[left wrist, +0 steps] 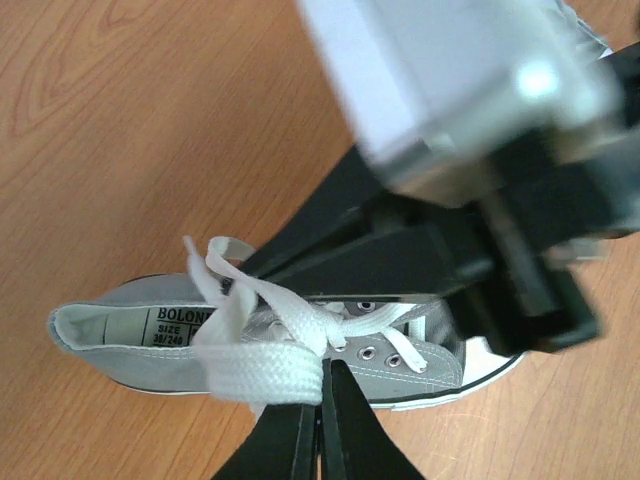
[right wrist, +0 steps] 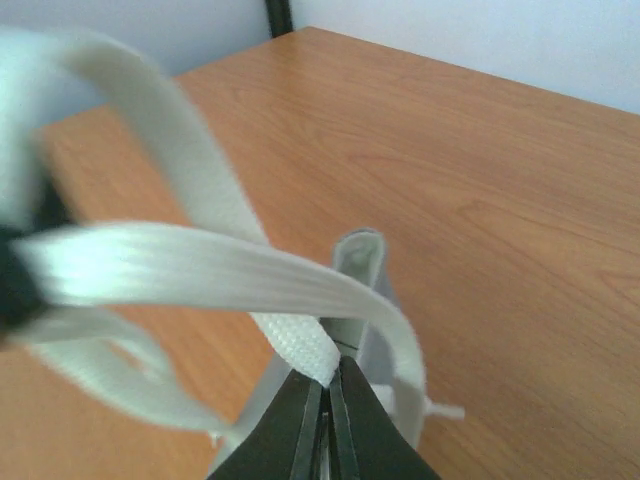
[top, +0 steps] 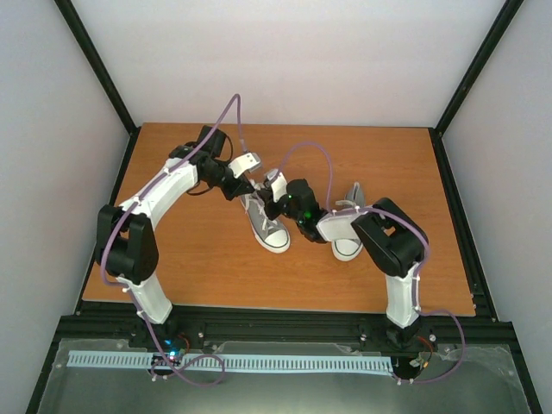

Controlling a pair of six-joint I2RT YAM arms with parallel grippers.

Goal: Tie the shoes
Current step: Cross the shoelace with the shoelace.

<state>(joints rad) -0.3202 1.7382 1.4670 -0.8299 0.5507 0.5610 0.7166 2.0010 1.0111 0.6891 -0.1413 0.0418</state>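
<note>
Two grey shoes with white toe caps stand mid-table in the top view. The left shoe (top: 272,231) lies under both grippers, and the other shoe (top: 348,247) is partly covered by the right arm. My left gripper (top: 250,186) (left wrist: 322,378) is shut on a flat white lace (left wrist: 262,374) over the grey shoe (left wrist: 120,352). My right gripper (top: 270,197) (right wrist: 331,378) is shut on another stretch of lace (right wrist: 300,346), with a looped band of lace (right wrist: 200,265) crossing in front. The shoe's grey collar (right wrist: 360,262) shows behind it.
The wooden table (top: 198,259) is bounded by black frame posts (top: 99,73) and white walls. The right gripper's black body (left wrist: 450,250) fills the left wrist view just above the shoe. A white cable rail (top: 259,362) runs along the near edge.
</note>
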